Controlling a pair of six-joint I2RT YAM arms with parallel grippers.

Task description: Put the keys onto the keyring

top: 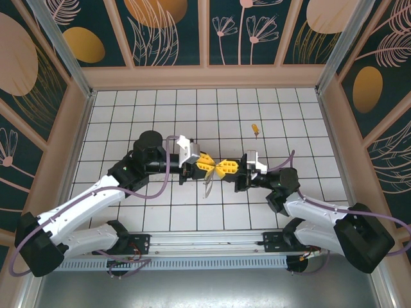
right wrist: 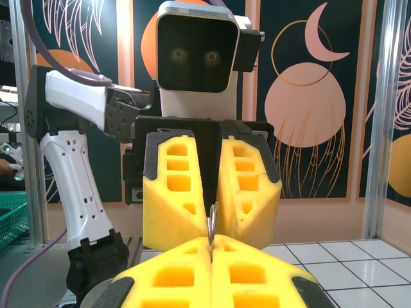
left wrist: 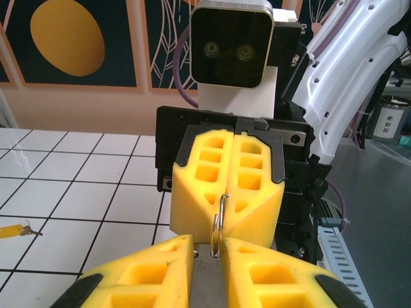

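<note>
**Metal keyring held between two meeting tools, key lying apart**

The keyring [left wrist: 219, 221], a thin metal loop seen edge-on, sits in mid-air above the middle of the white tiled surface [top: 160, 115], where two yellow-fingered tools meet tip to tip. The right tool [right wrist: 211, 247] is clenched on the ring, which emerges from the seam between its fingers. The left tool [left wrist: 207, 247] is slightly released, with a narrow gap around the ring. The small orange-headed key [top: 255, 130] lies flat on the tiles, farther back and to the right.

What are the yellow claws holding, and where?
The keyring: right gripper pinches one edge, left gripper surrounds the opposite edge, grip uncertain.
</note>
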